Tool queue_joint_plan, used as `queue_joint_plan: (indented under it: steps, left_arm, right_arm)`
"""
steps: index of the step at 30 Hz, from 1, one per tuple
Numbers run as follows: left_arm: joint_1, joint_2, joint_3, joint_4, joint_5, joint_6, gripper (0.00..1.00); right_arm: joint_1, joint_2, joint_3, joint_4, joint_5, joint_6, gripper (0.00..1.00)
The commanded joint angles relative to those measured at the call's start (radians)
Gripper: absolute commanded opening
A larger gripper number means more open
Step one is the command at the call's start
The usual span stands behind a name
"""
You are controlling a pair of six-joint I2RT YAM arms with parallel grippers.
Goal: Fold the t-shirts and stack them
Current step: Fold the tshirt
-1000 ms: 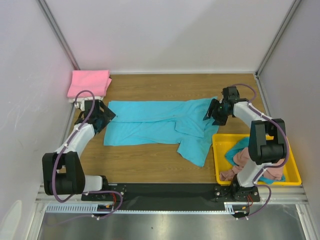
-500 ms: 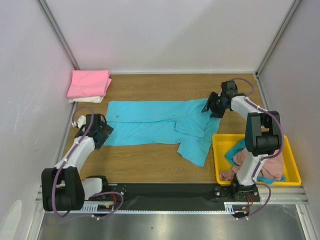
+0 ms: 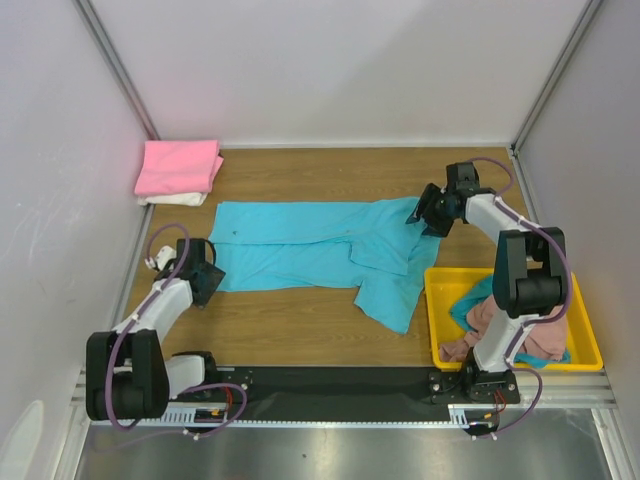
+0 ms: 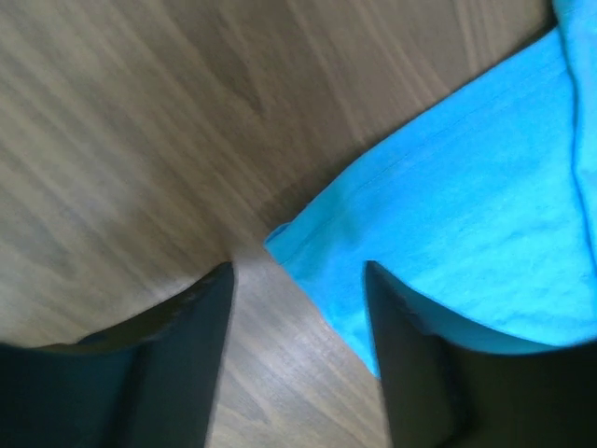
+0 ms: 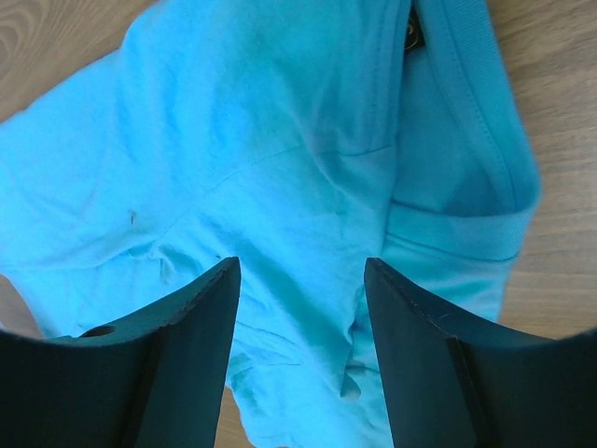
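Observation:
A turquoise t-shirt (image 3: 320,250) lies spread across the middle of the table, partly folded. My left gripper (image 3: 207,277) is open and low at the shirt's near-left corner; in the left wrist view that corner (image 4: 308,245) lies between the fingers (image 4: 298,280). My right gripper (image 3: 422,212) is open over the shirt's far-right end by the collar; the right wrist view shows the cloth (image 5: 280,187) between the fingers (image 5: 300,271). A folded pink t-shirt (image 3: 180,166) lies on a white one in the far left corner.
A yellow tray (image 3: 438,322) at the near right holds crumpled pink and turquoise garments (image 3: 505,320). White walls close the table on the left, back and right.
My left gripper has moved down the shirt's left edge to its near-left corner. My right gripper has moved up to the shirt's far-right end.

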Motion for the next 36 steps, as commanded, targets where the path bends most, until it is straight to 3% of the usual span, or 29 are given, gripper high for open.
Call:
queue_joint_plan:
  steps: [1, 10, 16, 36]
  left_arm:
    - [0.004, 0.02, -0.014, 0.081, 0.013, -0.023, 0.6]
    - [0.006, 0.1, 0.017, 0.145, -0.009, 0.016, 0.15]
    - [0.004, 0.174, 0.065, 0.168, -0.027, 0.048, 0.02]
    - [0.0, 0.547, 0.355, 0.302, 0.105, 0.094, 0.0]
  right_arm:
    - [-0.012, -0.037, -0.002, 0.014, 0.002, 0.008, 0.62]
    - [0.008, 0.144, 0.059, 0.163, -0.077, 0.062, 0.56]
    - [0.002, 0.232, 0.119, 0.205, -0.055, 0.074, 0.53]
    - [-0.099, 0.453, 0.447, 0.131, 0.038, -0.026, 0.51]
